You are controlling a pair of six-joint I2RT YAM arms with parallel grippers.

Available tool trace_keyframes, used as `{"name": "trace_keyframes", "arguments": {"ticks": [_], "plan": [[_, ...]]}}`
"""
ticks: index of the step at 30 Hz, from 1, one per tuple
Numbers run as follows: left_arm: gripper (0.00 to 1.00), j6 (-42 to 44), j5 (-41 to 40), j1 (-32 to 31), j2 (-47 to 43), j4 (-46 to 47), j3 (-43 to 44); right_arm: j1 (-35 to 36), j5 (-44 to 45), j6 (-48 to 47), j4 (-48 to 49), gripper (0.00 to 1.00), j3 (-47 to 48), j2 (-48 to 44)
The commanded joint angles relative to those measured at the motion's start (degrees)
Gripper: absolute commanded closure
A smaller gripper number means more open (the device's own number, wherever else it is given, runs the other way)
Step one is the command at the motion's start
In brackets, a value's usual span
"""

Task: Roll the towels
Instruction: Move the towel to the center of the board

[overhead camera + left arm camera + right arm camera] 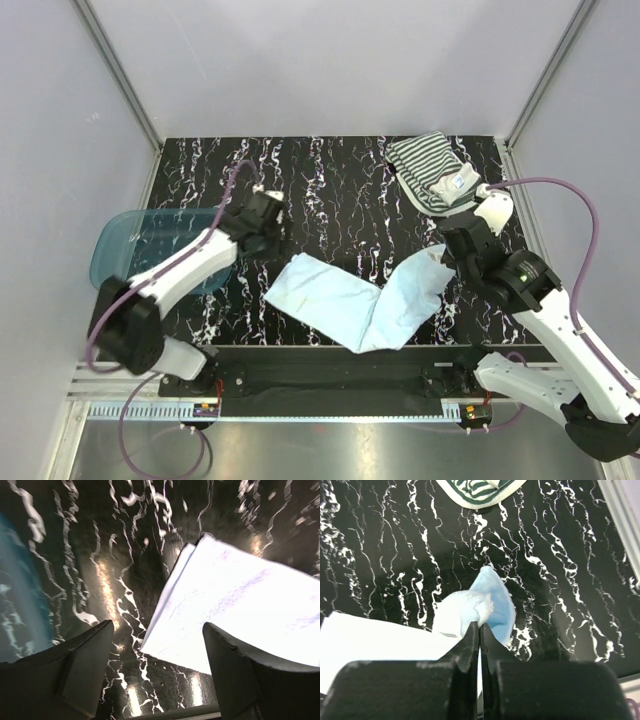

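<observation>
Towels number two: right jaws pinch the blue towel (350,305), left jaws gape, striped towel (430,170) apart.

The left arm begins at the near edge and reaches toward 1 o'clock in the top view. Its elbow sits low by its base. The left tool (262,222) points down, and its two fingers (85,655) stand wide apart, gripping nothing.

The right arm begins at the near edge and reaches toward 11 o'clock. The right tool (447,255) is tilted well off vertical. Its fingers (467,645) are pressed together, pinching a corner of the light blue towel (492,602).
</observation>
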Motion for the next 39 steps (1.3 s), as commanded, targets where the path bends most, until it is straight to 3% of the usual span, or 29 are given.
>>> {"name": "trace_keyframes", "arguments": {"ticks": [1, 5, 15, 35, 39], "plan": [[0.24, -2.17, -2.94, -2.97, 6.06, 1.26, 4.80, 0.06, -0.56, 3.29, 4.07, 1.00, -2.65, -0.76], [0.34, -2.96, -4.45, -5.44, 13.27, 1.26, 9.46, 0.06, -3.64, 2.85, 6.36, 1.00, -5.03, 0.37], [0.43, -1.38, -5.24, -6.50, 25.48, 2.05, 17.01, 0.06, -6.28, 0.92, 9.00, 1.00, -8.63, 0.21], [0.52, 0.82, -3.48, -6.33, 34.55, 6.80, 20.54, 0.06, -7.42, -1.37, 10.58, 1.00, -10.48, 1.35], [0.58, 1.08, -3.39, -6.33, 35.34, 7.24, 20.80, -0.03, -7.60, -1.72, 10.67, 1.00, -10.83, 1.35]]}}
